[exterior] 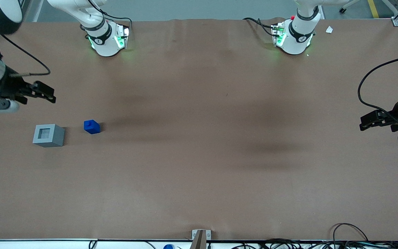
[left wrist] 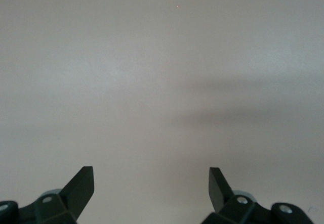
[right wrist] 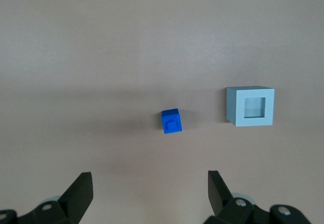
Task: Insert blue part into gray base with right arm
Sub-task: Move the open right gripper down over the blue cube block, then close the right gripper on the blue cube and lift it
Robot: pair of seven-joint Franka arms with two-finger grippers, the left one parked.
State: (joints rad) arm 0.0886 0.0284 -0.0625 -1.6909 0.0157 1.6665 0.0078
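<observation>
The blue part is a small bright blue block with a square stud on top, standing on the brown table. The gray base stands beside it, apart from it, with its square recess facing up. My right gripper hangs above the table at the working arm's end, farther from the front camera than both blocks. It is open and empty. In the right wrist view the blue part and the gray base lie ahead of the open gripper.
The brown table carries both arm bases along its edge farthest from the front camera. A small white scrap lies toward the parked arm's end. Cables and a bracket sit at the edge nearest the camera.
</observation>
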